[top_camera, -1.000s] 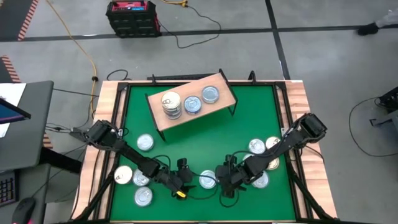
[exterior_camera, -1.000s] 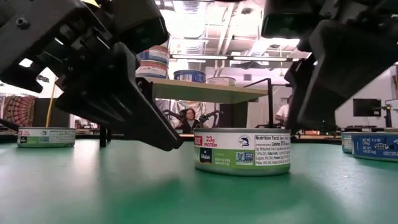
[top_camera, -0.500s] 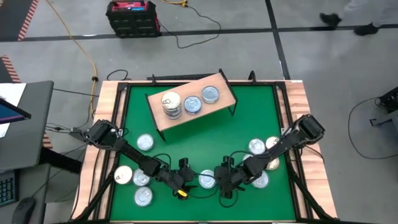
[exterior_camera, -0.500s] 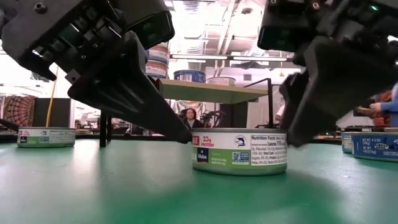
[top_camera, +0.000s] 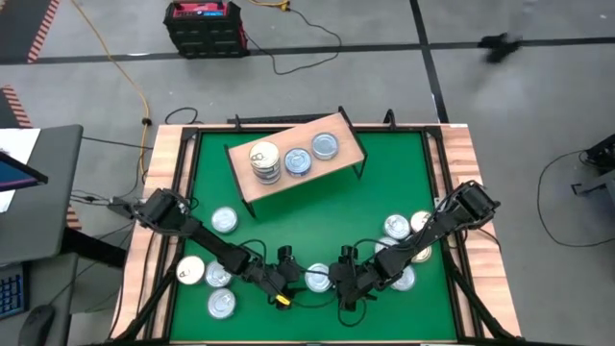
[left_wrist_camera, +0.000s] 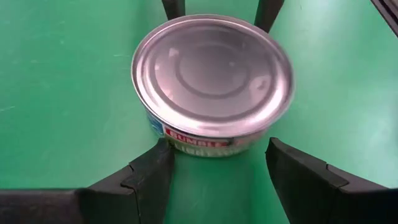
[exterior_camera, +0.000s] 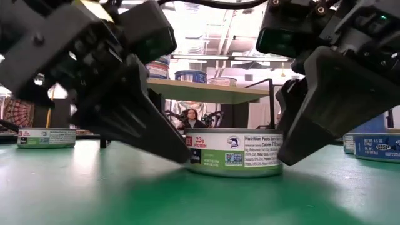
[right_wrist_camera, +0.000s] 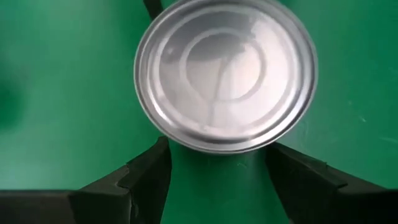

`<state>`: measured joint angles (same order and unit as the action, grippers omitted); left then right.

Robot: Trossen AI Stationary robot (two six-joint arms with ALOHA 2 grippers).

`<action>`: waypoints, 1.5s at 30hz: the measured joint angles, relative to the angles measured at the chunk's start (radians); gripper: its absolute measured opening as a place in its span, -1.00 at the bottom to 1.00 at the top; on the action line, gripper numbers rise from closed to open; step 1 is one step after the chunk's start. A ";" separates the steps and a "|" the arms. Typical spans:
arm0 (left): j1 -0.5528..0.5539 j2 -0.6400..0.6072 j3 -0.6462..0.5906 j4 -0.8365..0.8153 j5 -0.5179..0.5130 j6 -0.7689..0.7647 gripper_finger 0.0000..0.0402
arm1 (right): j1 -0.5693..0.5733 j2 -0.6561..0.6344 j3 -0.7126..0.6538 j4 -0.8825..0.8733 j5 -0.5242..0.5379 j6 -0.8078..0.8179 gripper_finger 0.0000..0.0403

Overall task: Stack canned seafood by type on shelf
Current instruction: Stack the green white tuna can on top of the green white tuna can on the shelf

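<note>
Can (top_camera: 318, 279) btwn both grippers' open fingers (left_wrist_camera: 152, 177), on table

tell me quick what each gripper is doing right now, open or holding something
Left gripper: open, fingers at the left side of the can on the table, not gripping it.
Right gripper: open, at the same can from the opposite side, holding nothing.

A flat round tin (top_camera: 318, 279) with a plain silver lid and a white, green and blue side label stands upright on the green tabletop (top_camera: 317, 216) near its front edge. More tins cluster at the front left (top_camera: 213, 279) and at the right (top_camera: 402, 231), all upright. The shelf (top_camera: 294, 159), a light-wood board on thin black legs, sits angled toward the back, carrying a stack of tins (top_camera: 264, 160) and two further tins (top_camera: 312, 155) beside it.
</note>
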<state>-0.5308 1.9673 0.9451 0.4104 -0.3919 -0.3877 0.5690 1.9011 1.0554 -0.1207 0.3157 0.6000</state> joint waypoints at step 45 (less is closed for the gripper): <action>0.203 -0.341 0.058 -0.197 -0.079 0.364 0.22 | -0.178 -0.465 0.032 -0.290 0.105 -0.324 0.42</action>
<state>-0.3276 1.6258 1.0035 0.2133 -0.4713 -0.0237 0.3911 1.4362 1.0870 -0.4112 0.4209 0.2762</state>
